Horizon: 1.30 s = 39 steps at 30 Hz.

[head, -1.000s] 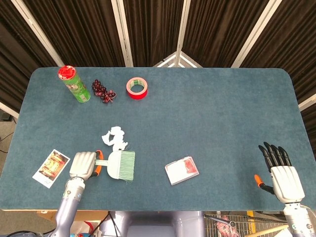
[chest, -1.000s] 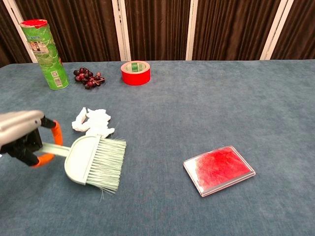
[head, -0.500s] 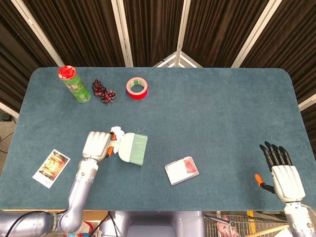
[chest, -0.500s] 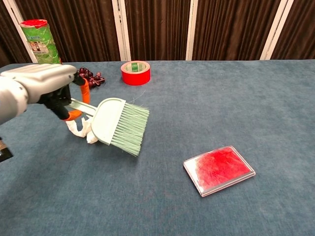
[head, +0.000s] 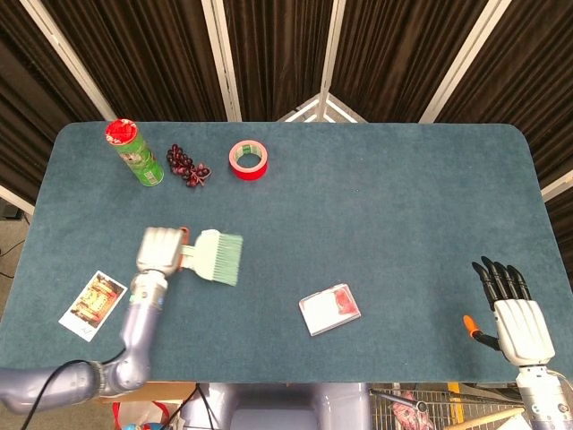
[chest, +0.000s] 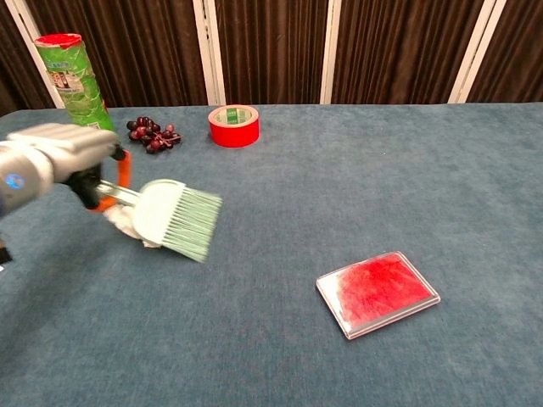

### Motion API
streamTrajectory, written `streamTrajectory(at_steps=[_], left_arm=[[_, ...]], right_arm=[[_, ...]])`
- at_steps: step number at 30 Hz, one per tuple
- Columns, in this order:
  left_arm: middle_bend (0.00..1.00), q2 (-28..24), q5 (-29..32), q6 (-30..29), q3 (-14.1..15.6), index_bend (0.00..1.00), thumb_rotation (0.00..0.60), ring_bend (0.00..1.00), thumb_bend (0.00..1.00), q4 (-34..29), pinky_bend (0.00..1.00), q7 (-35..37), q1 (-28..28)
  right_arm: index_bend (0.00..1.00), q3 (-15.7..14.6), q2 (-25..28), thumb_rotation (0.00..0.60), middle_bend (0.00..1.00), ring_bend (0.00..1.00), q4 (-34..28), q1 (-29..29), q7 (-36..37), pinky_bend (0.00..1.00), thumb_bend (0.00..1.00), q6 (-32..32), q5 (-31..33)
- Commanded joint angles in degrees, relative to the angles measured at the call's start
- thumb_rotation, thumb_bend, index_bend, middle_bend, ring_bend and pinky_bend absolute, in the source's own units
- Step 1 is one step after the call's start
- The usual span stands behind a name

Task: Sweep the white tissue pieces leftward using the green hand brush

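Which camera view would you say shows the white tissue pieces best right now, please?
The chest view: a bit of the white tissue pieces peeks out beneath the green hand brush held by the left hand. In the head view, brush and hand hide them almost completely.

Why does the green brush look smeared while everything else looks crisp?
Chest view: the green hand brush and left hand are motion-blurred, while the red tape roll and grapes stay sharp. Head view: the brush is only slightly soft; lighting is even, without glare.
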<state>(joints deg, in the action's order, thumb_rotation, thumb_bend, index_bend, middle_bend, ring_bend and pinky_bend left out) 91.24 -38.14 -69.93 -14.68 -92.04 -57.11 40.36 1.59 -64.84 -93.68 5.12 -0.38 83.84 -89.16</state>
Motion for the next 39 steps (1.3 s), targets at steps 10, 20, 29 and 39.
streamTrajectory(at_steps=[10, 20, 29, 39], left_arm=[[1.0, -22.0, -3.19, 0.76, 3.76, 0.75, 0.6, 1.0, 0.73, 1.99, 1.0, 16.59, -11.26], [1.0, -20.52, -6.74, 0.3, 0.4, 0.76, 0.6, 1.0, 0.73, -6.95, 1.0, 20.83, -8.3], [1.0, -7.31, -2.59, -1.43, -0.16, 0.76, 0.6, 1.0, 0.73, -5.52, 1.0, 10.53, -0.2], [1.0, 3.65, 4.57, -2.16, 0.6, 0.76, 0.6, 1.0, 0.73, 4.95, 1.0, 2.44, 5.04]], right_arm=[[0.0, -0.24, -0.09, 0.6, 0.0, 0.0, -0.78, -0.31, -1.94, 0.0, 0.32, 0.74, -0.74], [0.0, -0.19, -0.59, 0.6, 0.0, 0.0, -0.97, 0.32, -2.91, 0.0, 0.32, -0.09, -1.0], [0.0, 0.01, -0.34, 0.6, 0.0, 0.0, -0.7, 0.4, -1.49, 0.0, 0.32, -0.22, -0.54], [0.0, 0.04, 0.29, 0.6, 0.0, 0.0, -0.12, -0.09, 0.19, 0.0, 0.32, 0.06, 0.29]])
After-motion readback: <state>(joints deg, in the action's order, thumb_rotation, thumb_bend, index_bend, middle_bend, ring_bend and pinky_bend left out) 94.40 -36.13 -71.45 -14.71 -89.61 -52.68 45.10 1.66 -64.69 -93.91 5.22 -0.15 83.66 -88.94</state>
